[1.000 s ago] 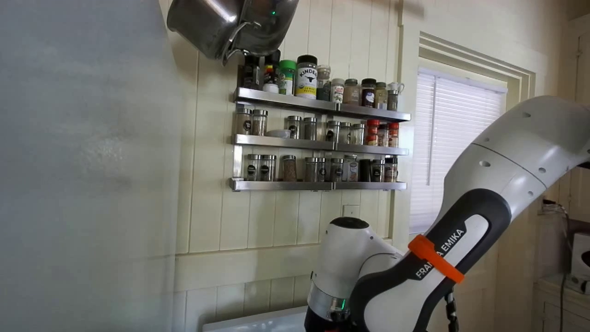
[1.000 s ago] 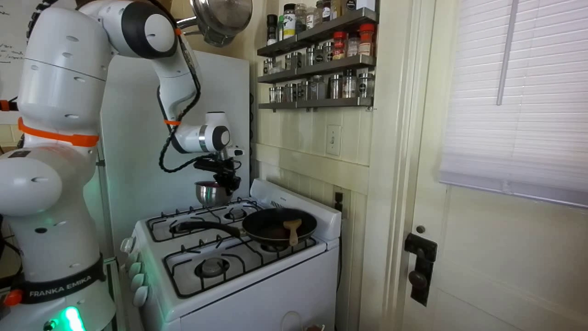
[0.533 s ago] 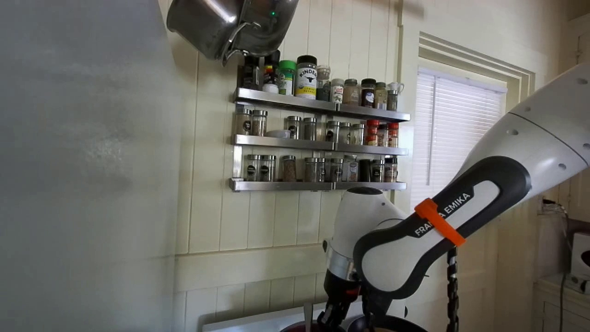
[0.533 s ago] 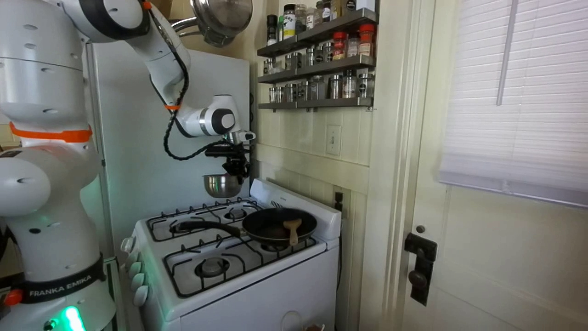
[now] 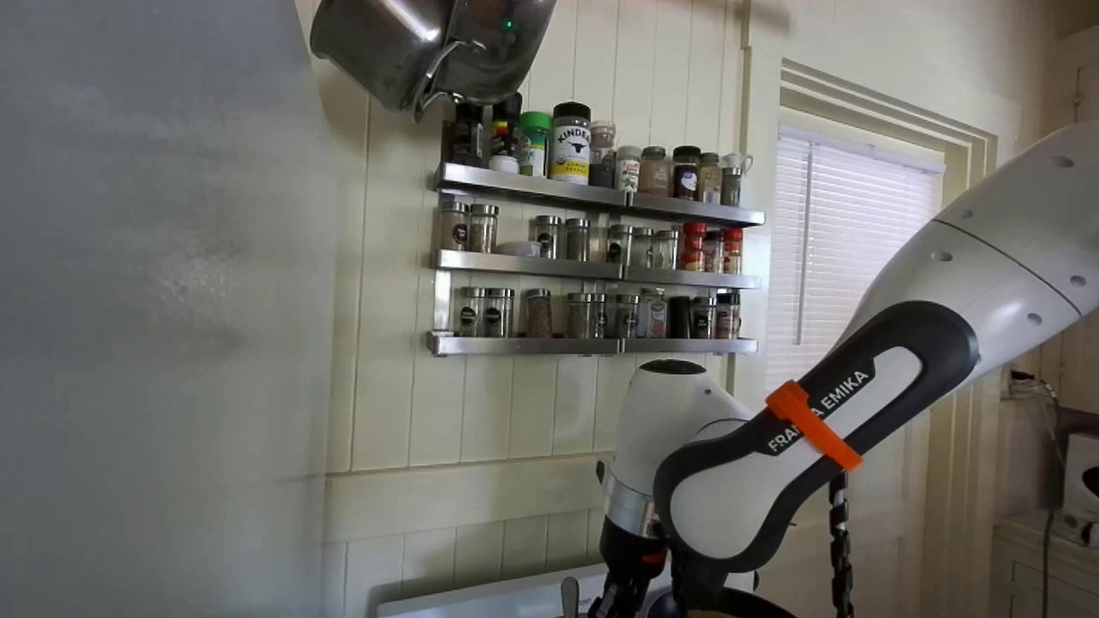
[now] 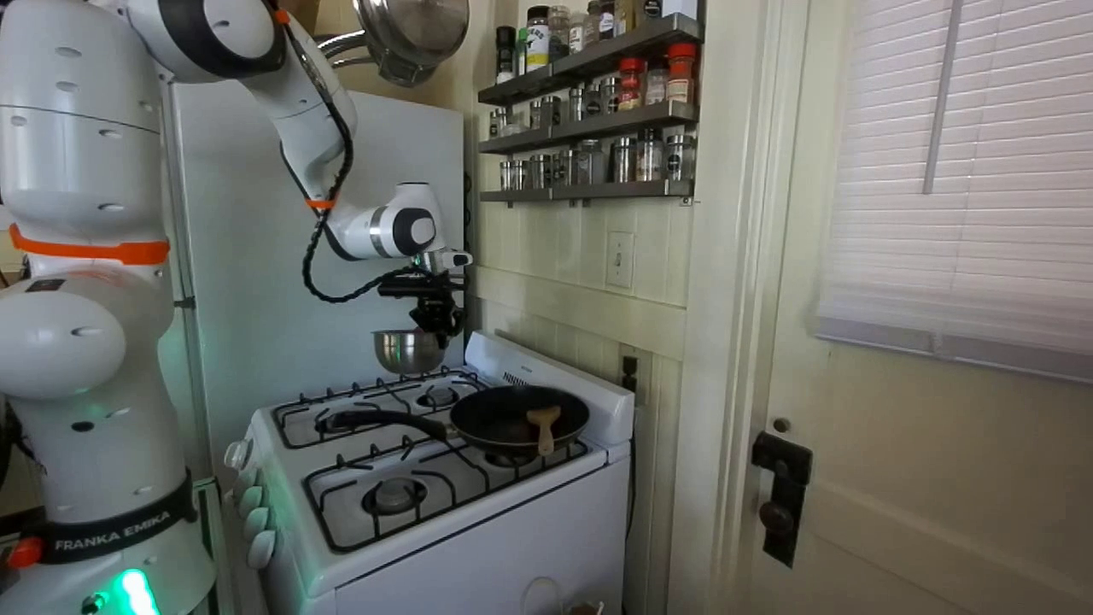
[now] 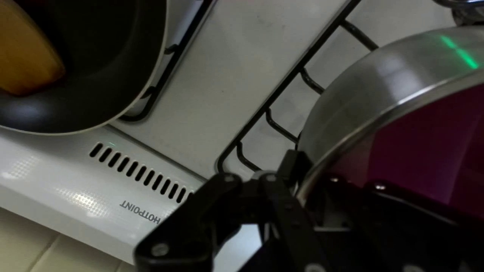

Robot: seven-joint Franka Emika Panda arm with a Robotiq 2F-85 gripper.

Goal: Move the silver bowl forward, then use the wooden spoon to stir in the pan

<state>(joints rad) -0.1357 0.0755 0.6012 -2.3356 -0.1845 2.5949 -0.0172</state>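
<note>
The silver bowl (image 6: 408,352) has a purple-red inside and hangs from my gripper (image 6: 440,325), low over the stove's far burner grate. Whether its base touches the grate I cannot tell. In the wrist view, my gripper (image 7: 307,176) is shut on the near rim of the silver bowl (image 7: 351,102), one finger outside and one inside. The black pan (image 6: 487,414) sits on the near back burner with the wooden spoon (image 6: 545,427) lying in it. The wrist view also shows part of the pan (image 7: 109,75) and the spoon's broad end (image 7: 28,53).
The white stove (image 6: 478,521) has black grates (image 6: 393,453) and a raised back panel (image 6: 559,376). The pan's handle (image 6: 388,420) points to the stove's front. A refrigerator (image 6: 256,213) stands on the far side. Spice shelves (image 5: 592,343) and hanging pots (image 5: 429,51) are above.
Over the last second my gripper has carried the bowl toward the stove's back panel and up. In the last half second it has sunk slightly. The pan and spoon have not moved.
</note>
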